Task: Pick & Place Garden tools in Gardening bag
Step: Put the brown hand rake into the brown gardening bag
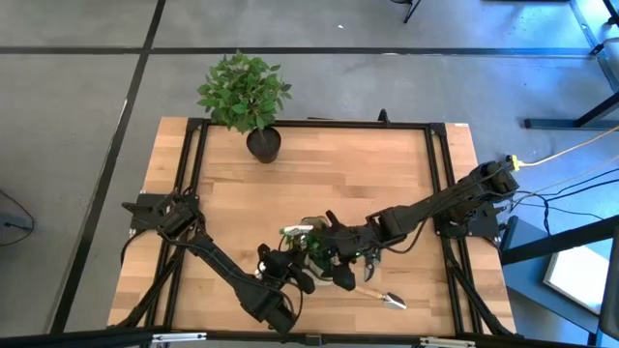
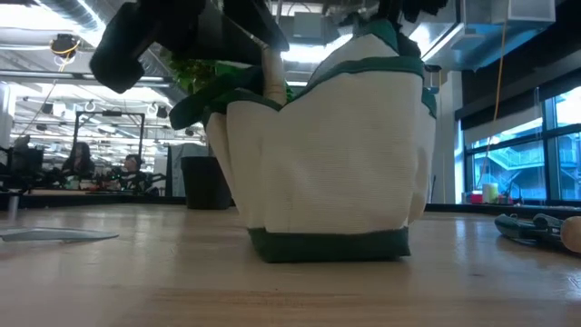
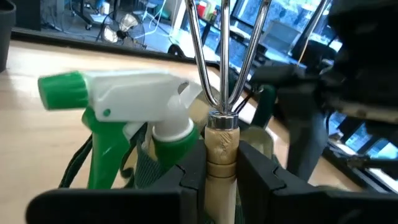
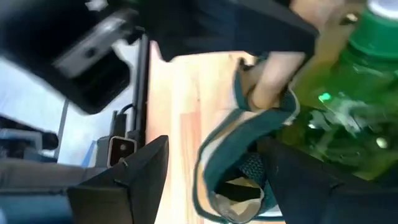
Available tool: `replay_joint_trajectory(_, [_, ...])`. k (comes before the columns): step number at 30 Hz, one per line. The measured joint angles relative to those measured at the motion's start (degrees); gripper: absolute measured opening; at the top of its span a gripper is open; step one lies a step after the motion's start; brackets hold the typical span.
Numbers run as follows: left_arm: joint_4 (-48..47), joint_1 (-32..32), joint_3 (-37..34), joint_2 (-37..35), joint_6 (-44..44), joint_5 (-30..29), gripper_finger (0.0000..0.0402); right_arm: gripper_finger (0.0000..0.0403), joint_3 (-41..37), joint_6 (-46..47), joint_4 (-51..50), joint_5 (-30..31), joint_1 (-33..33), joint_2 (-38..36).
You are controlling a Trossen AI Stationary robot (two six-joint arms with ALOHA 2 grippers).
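Observation:
The gardening bag (image 2: 336, 154), tan with green trim, stands on its flat bottom near the table's front middle (image 1: 314, 253). A green spray bottle (image 3: 124, 93) with a white trigger sticks out of it, and also shows in the right wrist view (image 4: 348, 93). My left gripper (image 3: 221, 171) is over the bag's near left side (image 1: 288, 271), shut on a wooden-handled garden fork (image 3: 224, 56). My right gripper (image 4: 211, 180) is open at the bag's right side (image 1: 334, 246), with one finger on either side of the bag's green rim (image 4: 214, 149). I cannot tell whether it touches the rim. My left gripper pinches the fork's wooden handle (image 3: 221, 149) between its two fingers, just below the metal collar. The tines (image 3: 249, 43) stick out past the fingers. In the low view the handle (image 2: 272, 77) stands upright, with its lower end at the bag's rim.
A trowel (image 1: 382, 298) lies on the table right of the bag, near the front edge. Pruners (image 2: 531, 227) lie on the table at the right. A leafy plant in a black pot (image 1: 253, 106) stands at the far edge. People sit in the room behind.

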Motion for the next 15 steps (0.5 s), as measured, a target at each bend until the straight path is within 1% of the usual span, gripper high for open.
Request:
replay_joint_trajectory(3, [0.0, 0.3, 0.0, -0.1, -0.7, -1.4, 0.0053, 0.0257, 0.0, 1.8, -0.1, 1.8, -0.1, 0.2])
replay_joint_trajectory(6, [0.0, 0.3, 0.0, -0.3, -0.9, -1.6, 0.0053, 0.0257, 0.0, 1.8, 0.0, 2.9, -1.0, 0.2])
replay_joint_trajectory(11, [-0.1, 0.3, 0.0, -0.4, -1.4, -1.0, 0.0053, 0.0257, 0.1, 2.8, -0.1, 2.8, -2.9, 0.6])
replay_joint_trajectory(15, [-0.1, 0.2, 0.0, -0.4, -1.5, -0.7, 0.0053, 0.0257, 0.0, 2.9, 0.1, 0.2, -3.6, 1.2])
